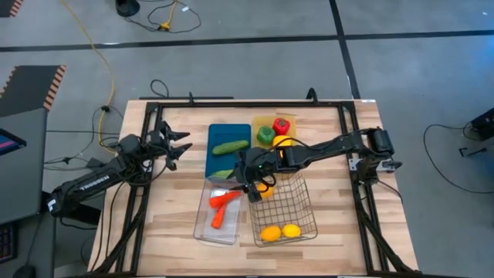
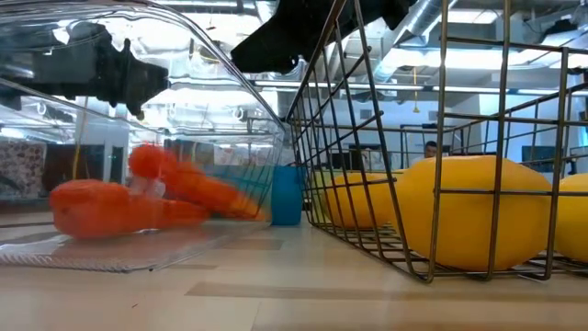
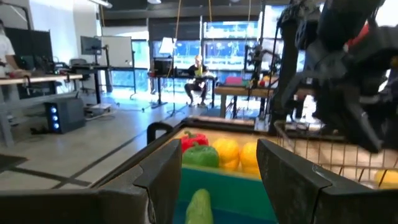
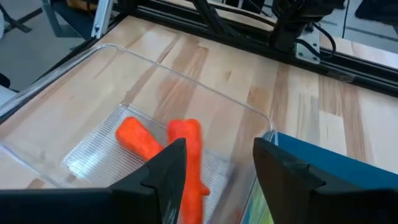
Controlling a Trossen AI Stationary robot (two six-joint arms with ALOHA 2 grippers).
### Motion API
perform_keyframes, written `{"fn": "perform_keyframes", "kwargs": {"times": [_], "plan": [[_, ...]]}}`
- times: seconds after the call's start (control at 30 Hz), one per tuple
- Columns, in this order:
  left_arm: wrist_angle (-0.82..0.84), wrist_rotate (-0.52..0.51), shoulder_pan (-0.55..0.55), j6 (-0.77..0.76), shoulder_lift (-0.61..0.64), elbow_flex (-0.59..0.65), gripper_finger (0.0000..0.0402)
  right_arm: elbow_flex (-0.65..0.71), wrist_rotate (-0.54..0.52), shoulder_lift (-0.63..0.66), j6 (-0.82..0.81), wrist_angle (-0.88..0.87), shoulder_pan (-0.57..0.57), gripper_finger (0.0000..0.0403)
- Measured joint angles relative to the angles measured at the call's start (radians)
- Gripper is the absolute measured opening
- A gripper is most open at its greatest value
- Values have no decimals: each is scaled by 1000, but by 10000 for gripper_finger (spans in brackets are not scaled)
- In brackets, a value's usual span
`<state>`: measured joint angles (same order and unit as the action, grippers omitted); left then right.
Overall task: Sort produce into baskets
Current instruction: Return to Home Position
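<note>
Two orange carrots [image 4: 140, 140] [image 4: 189, 163] lie on the floor of the clear bin [image 1: 220, 234]. My right gripper [image 4: 214, 168] hangs open above the bin's far end [image 1: 248, 185], with nothing between its fingers. Two cucumbers [image 1: 229, 147] [image 1: 222, 174] lie on the blue tray [image 1: 220, 131]. The yellow tray [image 1: 258, 122] holds a red [image 1: 282, 125], a green [image 1: 265, 133] and two yellow peppers [image 1: 284, 141]. Three yellow fruits [image 1: 270, 232] [image 1: 291, 229] rest in the wire basket [image 1: 297, 197]. My left gripper [image 1: 179, 147] waits open at the table's left, pointing toward the trays.
A black frame [image 1: 247, 104] runs along the table's far edge and down both sides. The four receptacles stand close together at the table's middle. Bare wood [image 1: 174, 216] lies to the left of the bin. A seated person [image 3: 198, 71] shows in the room beyond.
</note>
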<state>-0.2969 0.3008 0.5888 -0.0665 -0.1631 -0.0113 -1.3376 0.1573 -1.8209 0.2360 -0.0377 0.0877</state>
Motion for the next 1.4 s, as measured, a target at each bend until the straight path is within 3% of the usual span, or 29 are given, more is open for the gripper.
{"fn": "perform_keyframes", "kwargs": {"times": [0.27,0.43,0.5,0.63,0.93,1.2,1.4], "plan": [[74,-39,0,73,0,2,194,0,1,211,-20,-131,-87,207],[107,-37,0,82,0,2,194,1,5,374,-3,-382,-212,201],[116,-38,0,83,0,2,194,39,35,442,-3,-402,-270,199],[115,-39,0,101,0,3,194,237,129,576,-33,-284,-389,198],[115,-39,0,92,0,3,194,744,155,844,-208,89,-653,198],[115,-25,0,87,0,4,194,993,399,980,-322,304,-831,198],[115,-25,0,74,0,5,194,1151,394,1064,-389,427,-882,198]]}}
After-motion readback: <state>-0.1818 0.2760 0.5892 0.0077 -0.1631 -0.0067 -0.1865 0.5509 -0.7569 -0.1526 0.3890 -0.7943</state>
